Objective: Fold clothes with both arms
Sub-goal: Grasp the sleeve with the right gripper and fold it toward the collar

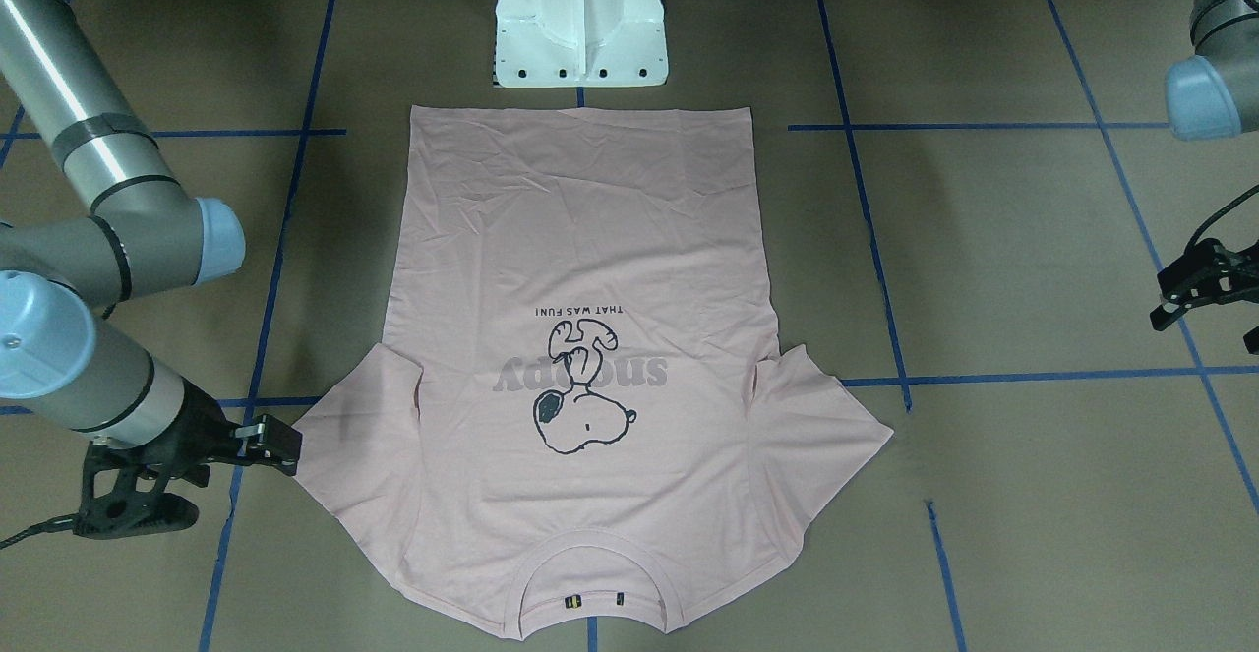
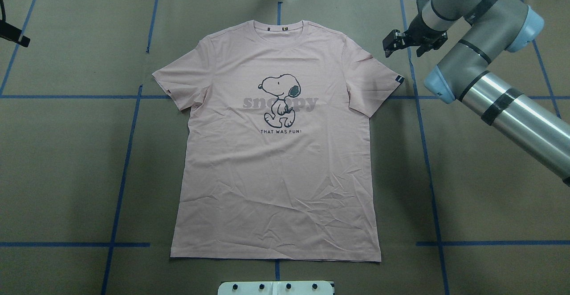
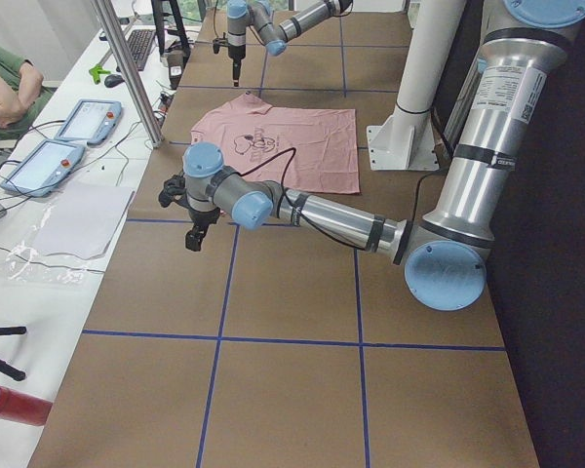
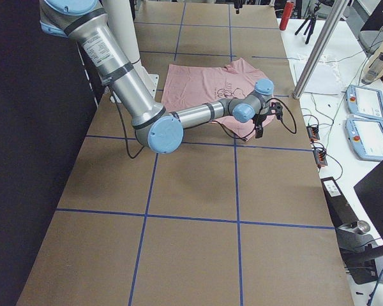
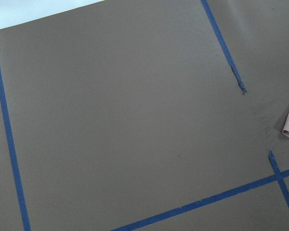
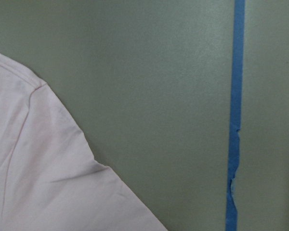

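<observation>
Right gripper [image 2: 412, 45] looks open beside a sleeve of the T-shirt [image 2: 276, 161], probably lining up a grab; left gripper [image 1: 1175, 298], open, clear of the shirt.

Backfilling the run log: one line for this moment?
light pink short-sleeved Snoopy T-shirt: flat, print up, unfolded | left gripper: open, empty, off shirt | right gripper: open, empty, near sleeve

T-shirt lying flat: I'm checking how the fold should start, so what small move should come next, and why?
Probably lower the right gripper onto the edge of the sleeve beside it. The T-shirt lies flat, print up, with nothing holding it, and that gripper hangs open just off this sleeve.
</observation>
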Controlling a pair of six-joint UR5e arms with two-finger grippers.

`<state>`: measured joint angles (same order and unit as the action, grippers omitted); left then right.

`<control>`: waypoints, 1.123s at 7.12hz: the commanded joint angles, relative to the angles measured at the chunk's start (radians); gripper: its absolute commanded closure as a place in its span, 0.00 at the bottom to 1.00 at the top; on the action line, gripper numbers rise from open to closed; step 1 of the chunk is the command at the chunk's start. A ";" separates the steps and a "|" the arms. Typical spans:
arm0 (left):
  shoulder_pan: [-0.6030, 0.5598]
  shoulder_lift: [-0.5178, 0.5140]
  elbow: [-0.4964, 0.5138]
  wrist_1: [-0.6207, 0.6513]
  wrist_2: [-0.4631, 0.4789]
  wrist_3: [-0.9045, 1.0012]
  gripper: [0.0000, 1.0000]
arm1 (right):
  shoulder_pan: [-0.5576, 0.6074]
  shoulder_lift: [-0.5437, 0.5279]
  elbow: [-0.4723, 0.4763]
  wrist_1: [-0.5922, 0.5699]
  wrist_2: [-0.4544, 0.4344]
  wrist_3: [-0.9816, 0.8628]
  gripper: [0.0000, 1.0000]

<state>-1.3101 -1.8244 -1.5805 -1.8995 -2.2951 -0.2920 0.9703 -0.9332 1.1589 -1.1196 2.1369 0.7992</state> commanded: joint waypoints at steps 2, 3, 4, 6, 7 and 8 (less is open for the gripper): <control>0.002 -0.013 -0.003 -0.001 -0.006 -0.022 0.00 | -0.039 0.004 -0.034 0.000 -0.020 0.008 0.03; 0.002 -0.013 -0.003 -0.001 -0.006 -0.022 0.00 | -0.042 -0.001 -0.034 -0.003 -0.020 0.008 0.03; 0.002 -0.013 -0.003 -0.001 -0.006 -0.022 0.00 | -0.045 -0.001 -0.034 -0.005 -0.020 0.008 0.04; 0.002 -0.013 -0.004 -0.001 -0.006 -0.022 0.00 | -0.050 -0.007 -0.034 -0.008 -0.020 0.008 0.06; 0.000 -0.013 -0.007 -0.001 -0.007 -0.022 0.00 | -0.050 -0.010 -0.036 -0.009 -0.018 0.008 0.08; 0.000 -0.013 -0.007 -0.001 -0.007 -0.022 0.00 | -0.051 -0.010 -0.044 -0.008 -0.018 0.006 0.08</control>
<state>-1.3093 -1.8376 -1.5866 -1.9006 -2.3020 -0.3145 0.9205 -0.9419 1.1214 -1.1278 2.1179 0.8067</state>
